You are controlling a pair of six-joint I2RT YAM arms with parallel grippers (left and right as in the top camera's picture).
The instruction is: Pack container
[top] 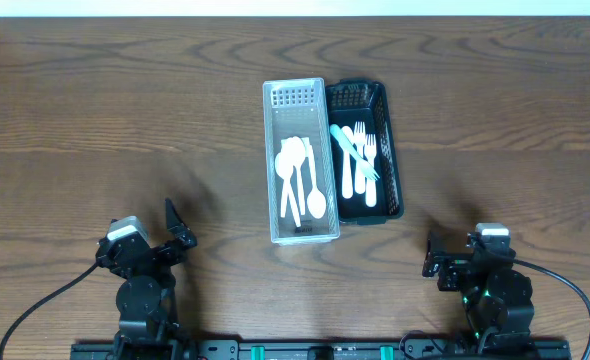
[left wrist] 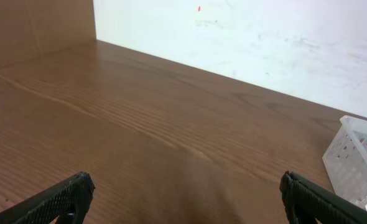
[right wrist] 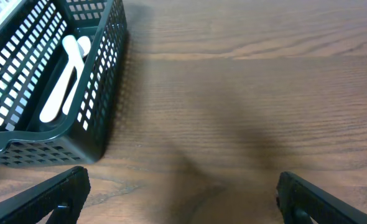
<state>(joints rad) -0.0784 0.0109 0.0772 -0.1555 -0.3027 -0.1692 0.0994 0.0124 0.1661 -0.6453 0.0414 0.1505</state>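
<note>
A white slotted basket [top: 271, 160] stands mid-table and holds several white spoons [top: 297, 180]. Touching its right side is a black slotted basket [top: 393, 165] with several white forks [top: 363, 160] and one teal utensil [top: 347, 148]. My left gripper [top: 178, 232] is open and empty near the front left, well apart from the baskets. The white basket's corner [left wrist: 357, 158] shows in the left wrist view. My right gripper [top: 435, 262] is open and empty at the front right. The black basket [right wrist: 102, 93] lies ahead to its left, with white handles [right wrist: 62, 78] inside.
A pale wall [left wrist: 246, 37] rises beyond the table's far edge. Bare wooden tabletop [top: 95, 130] lies on both sides of the baskets.
</note>
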